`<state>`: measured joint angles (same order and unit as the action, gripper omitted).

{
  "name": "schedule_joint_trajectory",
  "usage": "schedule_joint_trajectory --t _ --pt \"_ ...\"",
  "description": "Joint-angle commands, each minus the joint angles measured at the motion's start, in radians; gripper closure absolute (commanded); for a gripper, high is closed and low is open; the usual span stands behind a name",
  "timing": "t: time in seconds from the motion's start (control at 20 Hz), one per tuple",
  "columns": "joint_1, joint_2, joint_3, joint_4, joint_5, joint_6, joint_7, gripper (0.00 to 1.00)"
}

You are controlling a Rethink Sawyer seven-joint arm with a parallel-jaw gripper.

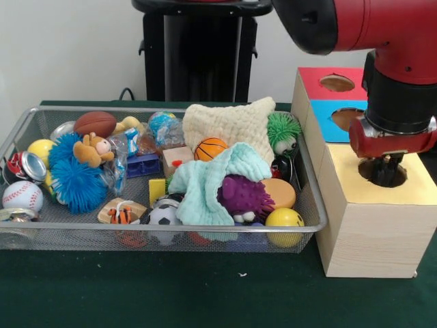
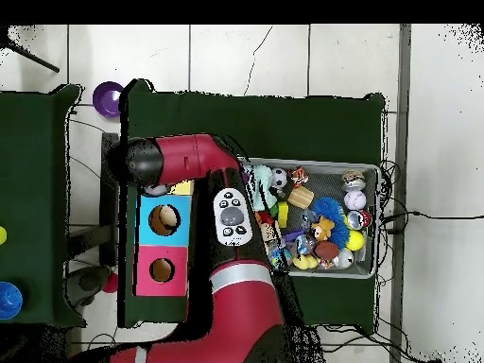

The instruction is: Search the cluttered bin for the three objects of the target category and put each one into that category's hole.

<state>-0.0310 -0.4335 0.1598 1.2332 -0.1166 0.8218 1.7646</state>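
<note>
The bin (image 1: 68, 236) is a wide wire-mesh basket on the green table, full of toys, and it also shows in the overhead view (image 2: 371, 170). To its right stand joined wooden boxes with a yellow top (image 1: 410, 188), a blue top (image 1: 328, 113) and a red top (image 1: 311, 78), each with a round hole. My gripper (image 1: 386, 171) hangs straight down over the hole in the yellow top, with its tip at the hole's mouth. Nothing shows in it. In the overhead view the arm (image 2: 232, 217) hides the gripper and the yellow box.
The bin holds a small basketball (image 1: 210, 147), a soccer ball (image 1: 164, 216), a baseball (image 1: 22, 196), a brown football (image 1: 95, 123), a yellow ball (image 1: 284, 219), a purple spiky toy (image 1: 244, 197), blue and green fuzzy balls, cloths, cans and blocks.
</note>
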Motion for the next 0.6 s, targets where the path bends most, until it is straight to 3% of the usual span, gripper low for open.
schedule_joint_trajectory --t 0.05,0.25,0.45,0.6 --pt "-0.021 -0.124 -0.008 -0.056 0.026 0.273 0.066 1.0" --pt "-0.032 -0.155 0.004 -0.101 0.031 0.371 0.061 1.0" --pt "-0.042 -0.178 0.01 -0.11 0.02 0.387 0.039 1.0" --pt "-0.044 -0.182 0.003 -0.14 -0.041 0.399 -0.038 1.0"
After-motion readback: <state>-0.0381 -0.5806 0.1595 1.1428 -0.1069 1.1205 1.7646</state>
